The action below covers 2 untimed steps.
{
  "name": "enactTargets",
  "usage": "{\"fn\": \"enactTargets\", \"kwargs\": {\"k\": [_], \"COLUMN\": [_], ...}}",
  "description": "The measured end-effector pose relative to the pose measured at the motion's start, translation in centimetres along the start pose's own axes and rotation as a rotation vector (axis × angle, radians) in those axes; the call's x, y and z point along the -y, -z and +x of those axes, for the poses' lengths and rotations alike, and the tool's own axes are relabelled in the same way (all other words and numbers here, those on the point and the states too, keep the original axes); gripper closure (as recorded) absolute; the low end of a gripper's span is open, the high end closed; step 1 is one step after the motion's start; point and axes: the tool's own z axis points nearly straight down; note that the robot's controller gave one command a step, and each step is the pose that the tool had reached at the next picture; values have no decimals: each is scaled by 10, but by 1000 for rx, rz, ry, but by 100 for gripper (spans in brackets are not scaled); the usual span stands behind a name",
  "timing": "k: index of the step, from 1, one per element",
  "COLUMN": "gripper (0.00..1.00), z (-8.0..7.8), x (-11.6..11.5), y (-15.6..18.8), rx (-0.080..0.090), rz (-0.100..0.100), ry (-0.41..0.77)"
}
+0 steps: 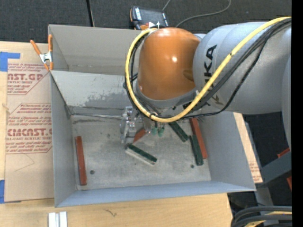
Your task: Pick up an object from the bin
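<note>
My gripper (129,126) hangs low over the middle of the bin floor, below the arm's orange cover. Just right of its tip lies a small orange-red piece (139,135), touching or nearly touching it; I cannot tell which. A dark green flat bar (142,154) lies slanted on the floor right below the gripper. A small green piece (160,131) sits a little to the right, partly under the arm.
A long red-brown stick (81,160) lies along the left wall. On the right, a red stick (199,138) and a dark green bar (195,151) lie side by side, with another green bar (179,132) slanting out from under the arm.
</note>
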Motion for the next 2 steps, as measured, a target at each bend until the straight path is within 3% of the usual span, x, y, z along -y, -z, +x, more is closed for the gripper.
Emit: {"fn": "enactTargets", "kwargs": {"k": [1,2], "gripper": [0,0], "z": [0,9], "x": [0,49], "y": [0,-77], "rx": [0,-9], "rz": [0,4], "ry": [0,-55]}}
